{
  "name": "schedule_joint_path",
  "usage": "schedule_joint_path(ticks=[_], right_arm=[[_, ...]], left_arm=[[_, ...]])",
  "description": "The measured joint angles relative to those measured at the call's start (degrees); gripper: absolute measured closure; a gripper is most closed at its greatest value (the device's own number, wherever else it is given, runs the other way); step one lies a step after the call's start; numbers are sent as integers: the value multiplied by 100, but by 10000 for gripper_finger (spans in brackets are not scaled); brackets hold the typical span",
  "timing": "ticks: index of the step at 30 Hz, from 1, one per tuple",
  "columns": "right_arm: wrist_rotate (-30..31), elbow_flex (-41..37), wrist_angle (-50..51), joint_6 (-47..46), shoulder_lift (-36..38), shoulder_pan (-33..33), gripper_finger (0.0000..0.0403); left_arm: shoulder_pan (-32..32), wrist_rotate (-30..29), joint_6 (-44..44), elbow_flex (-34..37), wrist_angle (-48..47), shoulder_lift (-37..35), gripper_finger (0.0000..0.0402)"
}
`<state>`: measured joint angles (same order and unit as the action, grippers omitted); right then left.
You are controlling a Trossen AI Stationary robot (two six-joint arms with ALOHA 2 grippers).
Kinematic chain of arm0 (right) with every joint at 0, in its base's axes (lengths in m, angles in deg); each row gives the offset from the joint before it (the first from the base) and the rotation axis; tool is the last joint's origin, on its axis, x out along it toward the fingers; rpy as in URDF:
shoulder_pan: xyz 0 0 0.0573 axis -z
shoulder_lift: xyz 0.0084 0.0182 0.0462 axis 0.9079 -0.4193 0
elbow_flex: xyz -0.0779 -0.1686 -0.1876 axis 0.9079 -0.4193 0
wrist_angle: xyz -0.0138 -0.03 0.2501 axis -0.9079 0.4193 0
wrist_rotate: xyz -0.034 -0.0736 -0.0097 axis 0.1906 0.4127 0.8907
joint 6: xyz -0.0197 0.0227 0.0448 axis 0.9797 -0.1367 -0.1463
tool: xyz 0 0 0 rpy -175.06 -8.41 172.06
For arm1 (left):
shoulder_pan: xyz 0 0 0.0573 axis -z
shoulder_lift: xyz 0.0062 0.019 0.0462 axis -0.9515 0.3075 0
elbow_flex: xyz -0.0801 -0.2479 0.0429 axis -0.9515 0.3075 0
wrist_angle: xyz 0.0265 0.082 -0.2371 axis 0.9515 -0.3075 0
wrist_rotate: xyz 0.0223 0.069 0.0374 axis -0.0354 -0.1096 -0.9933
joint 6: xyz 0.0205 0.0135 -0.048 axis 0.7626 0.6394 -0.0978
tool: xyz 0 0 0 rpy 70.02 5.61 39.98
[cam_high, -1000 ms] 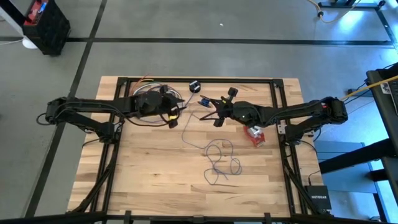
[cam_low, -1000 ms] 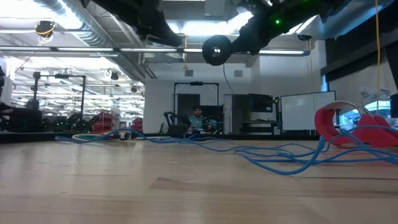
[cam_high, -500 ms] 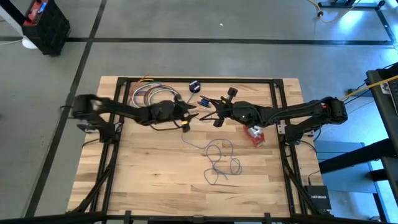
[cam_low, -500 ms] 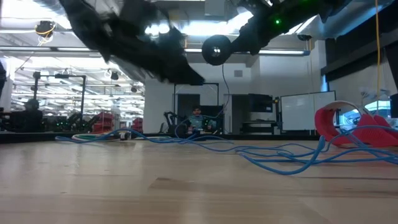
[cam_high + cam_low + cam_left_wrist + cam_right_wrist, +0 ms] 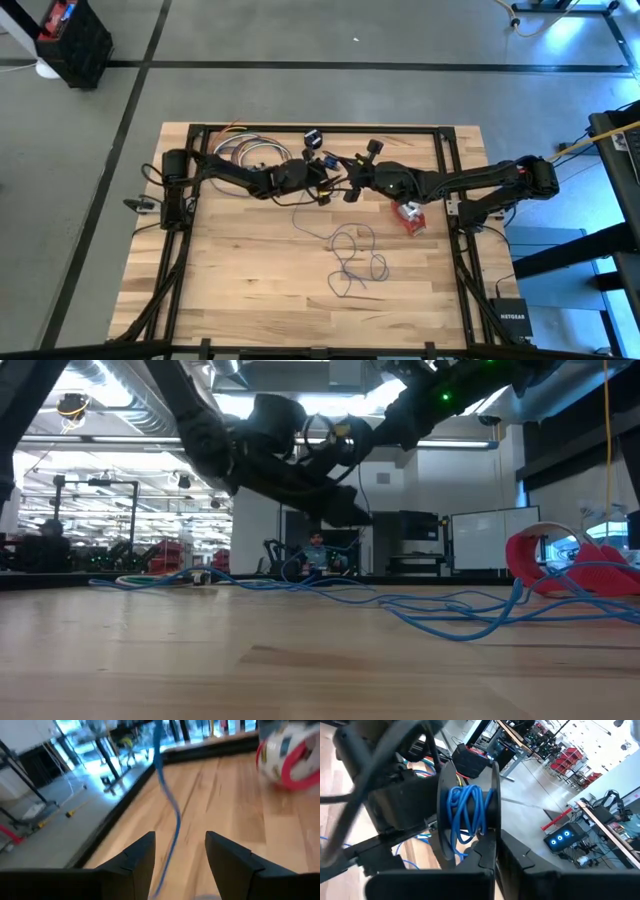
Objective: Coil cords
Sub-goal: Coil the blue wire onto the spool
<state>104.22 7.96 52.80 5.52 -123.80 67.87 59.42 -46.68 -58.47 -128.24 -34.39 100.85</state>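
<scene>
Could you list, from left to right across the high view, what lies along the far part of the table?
Coloured cable coils → left gripper, open around the blue cord → right gripper, shut on the black spool → red-and-white tape dispenser.

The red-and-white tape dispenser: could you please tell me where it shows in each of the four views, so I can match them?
High view: red-and-white tape dispenser lies on the table's right side, under the right arm.
Low view: at the right edge, behind blue cord.
Left wrist view: upper right corner.
Right wrist view: not in it.
Shared landmark: the thin blue cord shows in every view.
</scene>
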Motion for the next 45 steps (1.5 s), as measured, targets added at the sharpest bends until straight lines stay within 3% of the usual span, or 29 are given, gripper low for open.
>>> schedule_joint_path(ticks=[7,14,16,21,28,36,45], right_arm=[[41,0,-21,-7,4,2,390],[22,0,-67,-105,4,2,390],[28,0,-68,-151,4,2,390],[141,0,-15,-181,55,-131,390],[685,4,183,-75,157,-518,390],[752,-4,520,-117,150,-604,390],[632,-4,622,-416,4,-192,390]], left_arm=[[-81,437,-15,-70,15,-7,261],[-157,443,16,-70,-10,-7,376],[-185,288,40,-70,-34,-7,393],[-200,-599,383,-66,-523,-185,394],[-164,-1031,632,-62,-1731,-1187,396],[-98,-1043,275,-76,-3200,-2494,396],[356,-326,-402,-74,-3392,-2946,393]])
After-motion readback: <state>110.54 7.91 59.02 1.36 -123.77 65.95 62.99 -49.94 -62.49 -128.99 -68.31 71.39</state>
